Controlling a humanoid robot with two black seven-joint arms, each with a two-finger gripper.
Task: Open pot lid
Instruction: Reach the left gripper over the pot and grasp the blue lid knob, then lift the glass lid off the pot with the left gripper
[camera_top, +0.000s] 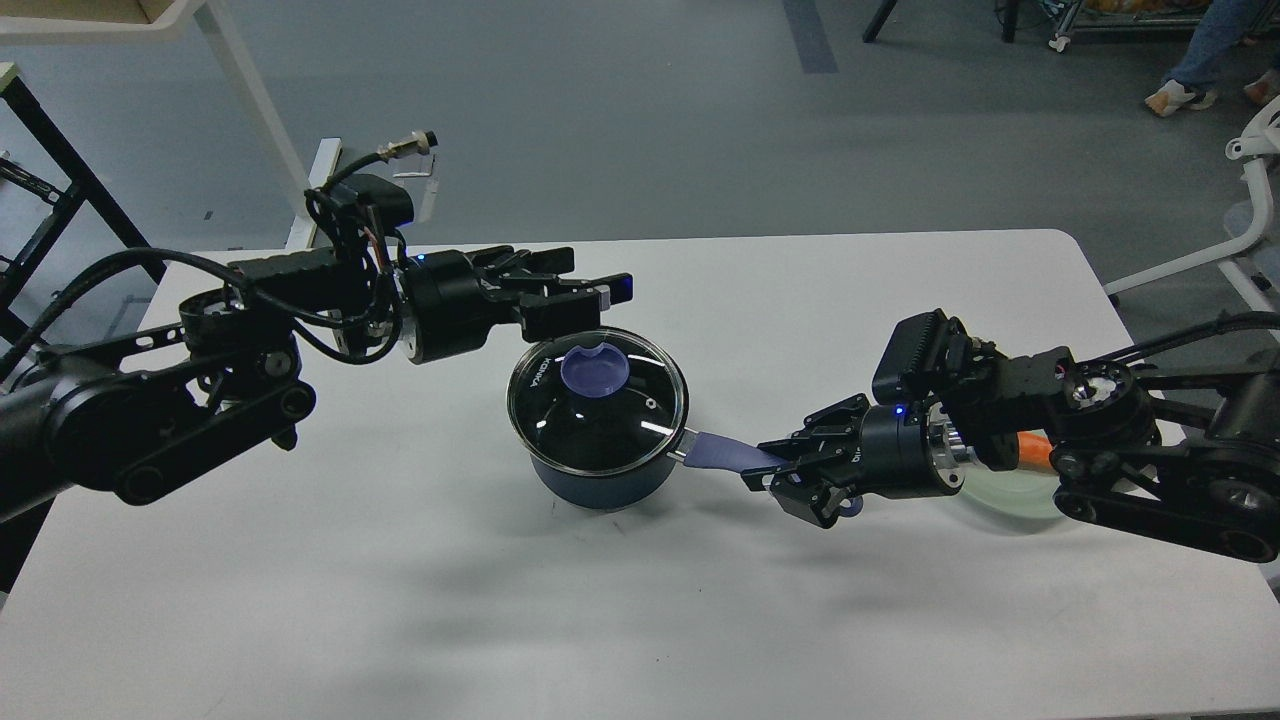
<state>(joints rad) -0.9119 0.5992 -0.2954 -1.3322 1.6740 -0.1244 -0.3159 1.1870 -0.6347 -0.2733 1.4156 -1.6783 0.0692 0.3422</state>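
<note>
The lid (597, 390) sits flat on the pot (600, 478), covering it fully, with its purple knob (595, 370) a little behind centre. The left arm reaches in level from the left, and the left gripper (600, 296) points right with its fingers parted, holding nothing. The lid lies just below and in front of those fingertips, and the knob is near them but not touched. The right arm comes in low from the right, bent at the wrist. The right gripper (775, 468) is closed around the pot's handle (728, 455), which runs from the pot straight into it. The handle's far end shows beyond the fingers. A pale plate (1005, 495) and something orange behind the right wrist are mostly covered by the arm.
</note>
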